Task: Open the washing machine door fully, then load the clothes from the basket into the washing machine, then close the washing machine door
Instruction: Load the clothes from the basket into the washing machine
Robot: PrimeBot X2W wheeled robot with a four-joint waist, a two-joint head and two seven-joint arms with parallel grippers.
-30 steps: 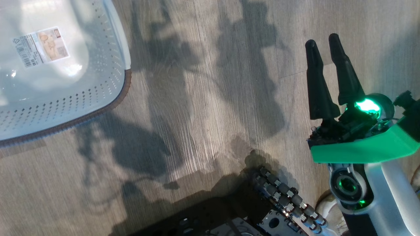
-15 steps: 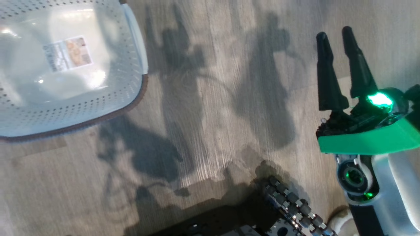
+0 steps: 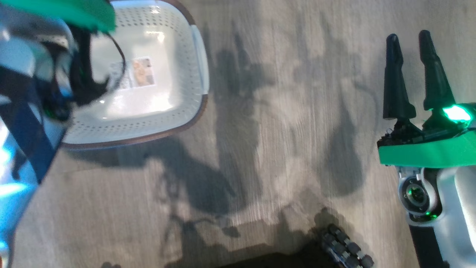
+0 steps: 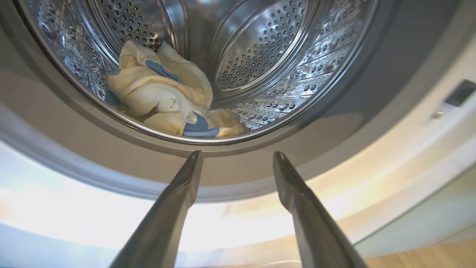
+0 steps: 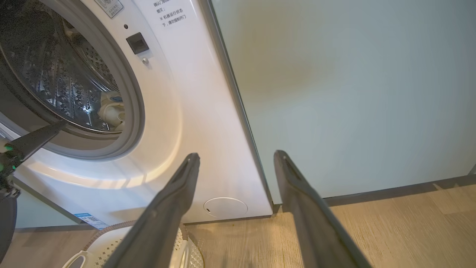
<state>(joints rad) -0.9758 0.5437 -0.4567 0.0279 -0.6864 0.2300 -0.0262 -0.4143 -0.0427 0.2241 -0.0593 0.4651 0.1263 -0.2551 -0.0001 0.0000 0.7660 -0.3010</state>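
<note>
The washing machine [image 5: 193, 111] is white, and its steel drum [image 4: 260, 56] lies open to view. The clothes [image 4: 160, 93], a cream-yellow bundle with blue patches, lie inside the drum, low at its front; they also show as the clothes [image 5: 111, 109] in the right wrist view. My left gripper [image 4: 237, 156] is open and empty just outside the grey gasket [image 4: 334, 123]. One of its dark fingers [image 5: 33, 139] reaches the drum mouth. My right gripper [image 3: 408, 37] hangs open and empty over the floor, facing the machine's right edge. The basket [image 3: 178, 111] stands empty, with a label inside. The washing machine door is out of view.
A pale teal cabinet [image 5: 353, 93] stands against the machine's right side. A round hatch [image 5: 225, 207] sits low on the machine's front. My left arm [image 3: 37, 74] crosses the head view's upper left, over the basket. Grey wood floor [image 3: 260, 149] runs between the basket and my right gripper.
The head camera has swung, so the basket now sits further right and smaller in its view. My left arm has come into that view at the upper left. Both grippers stay open.
</note>
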